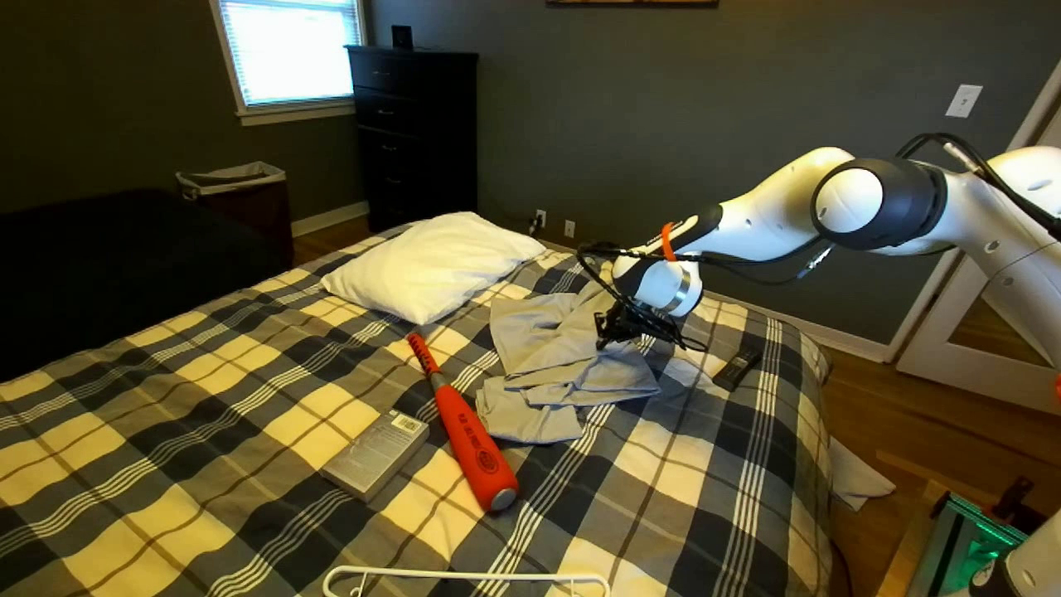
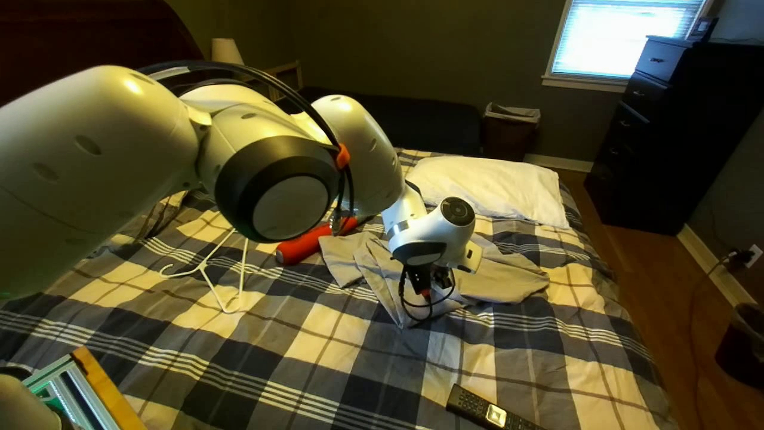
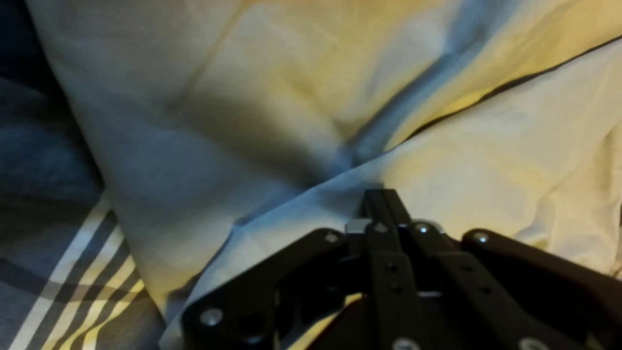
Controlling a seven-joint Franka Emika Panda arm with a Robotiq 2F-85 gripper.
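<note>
My gripper [image 3: 381,193] points down at a crumpled grey cloth [image 3: 194,160] on the bed. In the wrist view its black fingers are pressed together, and no fabric shows between them. The tips sit over a folded flap of the cloth; whether they touch or pinch it I cannot tell. In an exterior view the gripper [image 1: 609,332] is low at the right part of the grey cloth [image 1: 539,336]. Seen from elsewhere, the wrist and cables partly cover the gripper [image 2: 426,285], and the cloth [image 2: 507,275] spreads out around it.
On the plaid bedspread [image 1: 207,381] lie a red bat [image 1: 468,431], a grey box [image 1: 377,453], a white pillow [image 1: 431,265], a remote [image 1: 736,367] and a white hanger [image 2: 206,267]. A dark dresser [image 1: 419,133] stands beyond the bed.
</note>
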